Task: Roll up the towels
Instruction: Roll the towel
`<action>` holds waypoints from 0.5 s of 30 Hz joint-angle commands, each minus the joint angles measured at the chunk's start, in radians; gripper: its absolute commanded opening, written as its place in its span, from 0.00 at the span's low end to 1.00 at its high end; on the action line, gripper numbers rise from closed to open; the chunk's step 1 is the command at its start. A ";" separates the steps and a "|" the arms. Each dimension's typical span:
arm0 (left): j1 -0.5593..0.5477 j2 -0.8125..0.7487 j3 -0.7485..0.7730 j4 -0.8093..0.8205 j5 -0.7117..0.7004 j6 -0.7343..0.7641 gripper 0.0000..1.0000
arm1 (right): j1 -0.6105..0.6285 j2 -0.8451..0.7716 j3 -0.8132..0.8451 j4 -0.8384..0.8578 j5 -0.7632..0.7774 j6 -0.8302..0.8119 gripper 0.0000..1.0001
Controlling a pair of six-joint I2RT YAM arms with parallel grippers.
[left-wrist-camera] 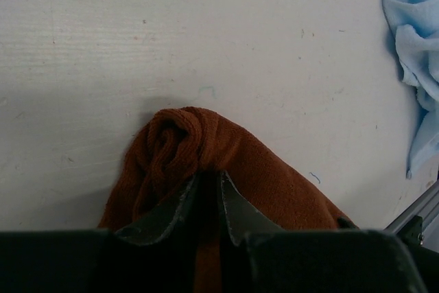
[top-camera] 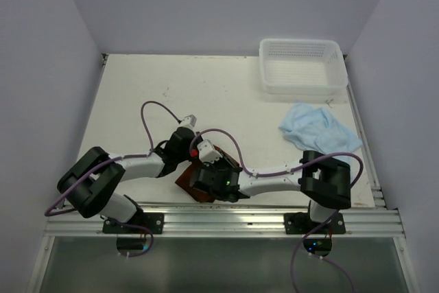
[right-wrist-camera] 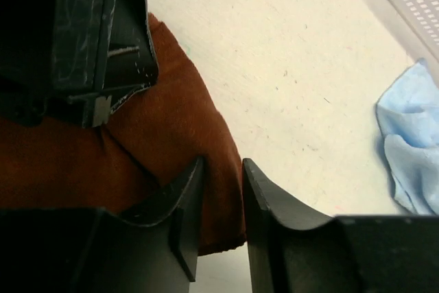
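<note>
Where it lies bunched at the near edge of the table, rust towel: soft, limp, best gripped by folds; left end effector pinches one, right end effector parted astride the hem.

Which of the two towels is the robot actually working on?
The rust-brown towel, with both arms' jaws at it; the light blue towel lies crumpled alone near the basket.
</note>
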 commanded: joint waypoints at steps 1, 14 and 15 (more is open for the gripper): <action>-0.006 0.036 -0.010 -0.042 -0.026 0.000 0.19 | -0.018 -0.099 -0.040 0.080 -0.050 0.044 0.34; -0.005 0.027 -0.021 -0.042 -0.059 0.000 0.17 | -0.185 -0.409 -0.179 0.190 -0.498 0.113 0.44; -0.006 0.024 -0.024 -0.041 -0.061 0.000 0.17 | -0.209 -0.421 -0.185 0.195 -0.594 0.126 0.45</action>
